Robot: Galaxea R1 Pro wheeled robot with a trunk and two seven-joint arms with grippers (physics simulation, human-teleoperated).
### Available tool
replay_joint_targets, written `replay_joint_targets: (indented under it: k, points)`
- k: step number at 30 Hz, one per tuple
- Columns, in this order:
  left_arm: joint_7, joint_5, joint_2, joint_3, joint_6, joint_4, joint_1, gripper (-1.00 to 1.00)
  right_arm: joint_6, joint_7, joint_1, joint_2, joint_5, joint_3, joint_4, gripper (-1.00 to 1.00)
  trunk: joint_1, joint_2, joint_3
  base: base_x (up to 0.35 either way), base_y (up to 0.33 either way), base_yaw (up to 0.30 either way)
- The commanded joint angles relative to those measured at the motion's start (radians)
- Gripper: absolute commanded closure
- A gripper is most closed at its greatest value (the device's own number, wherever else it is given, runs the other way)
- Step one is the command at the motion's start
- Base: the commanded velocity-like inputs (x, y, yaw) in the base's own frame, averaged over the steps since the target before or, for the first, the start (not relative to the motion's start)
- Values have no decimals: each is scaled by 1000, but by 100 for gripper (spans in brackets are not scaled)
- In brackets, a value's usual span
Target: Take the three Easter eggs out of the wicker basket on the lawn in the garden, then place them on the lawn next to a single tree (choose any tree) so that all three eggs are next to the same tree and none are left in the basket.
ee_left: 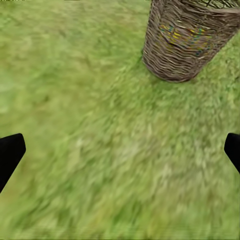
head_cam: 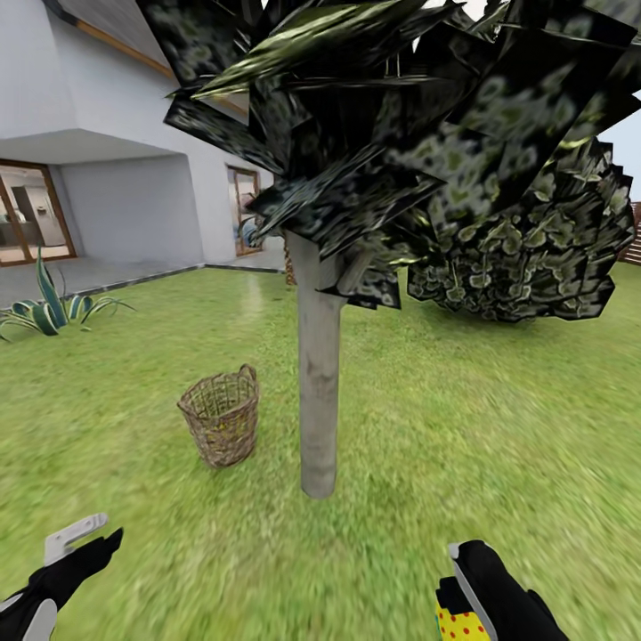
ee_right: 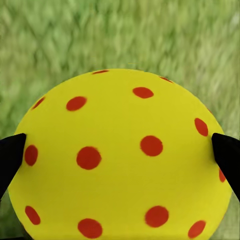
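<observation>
1. The right claw is closed on one yellow egg with red dots. A black fingertip touches each side of it.
2. The step in hand looks like carrying this egg to the tree, which stands ahead of the claw on the lawn.
3. Next, the claw should go low beside the trunk and let go softly, so the egg does not roll.
4. I cannot tell which way the egg's long side points.
5. The left claw is wide open and holds nothing.
6. The wicker basket stands upright ahead of the left claw, with colours showing through its weave.
</observation>
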Motion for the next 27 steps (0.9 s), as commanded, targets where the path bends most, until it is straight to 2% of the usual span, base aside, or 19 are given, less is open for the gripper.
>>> replay_joint_targets:
  k: [1,10,16,20,27]
  points:
    - [6,11,0,-1,6,-2,0,-100,5,0,0,0,5,5,-2,100,4,-8,-4,309,-14,0]
    - [1,13,1,-1,10,-2,0,-100,4,0,0,6,5,10,-7,100,39,-71,-33,312,-2,0]
    - [2,12,0,-1,10,-2,0,-100,2,-2,-1,6,5,11,-17,100,62,-113,-51,39,0,14]
    - [1,12,-16,-1,10,-2,0,-100,-7,-6,0,6,7,12,-31,100,77,-141,-64,14,0,209]
    - [-1,12,-18,-4,9,19,0,-100,-9,-5,0,5,8,12,-33,100,104,-190,-86,163,0,253]
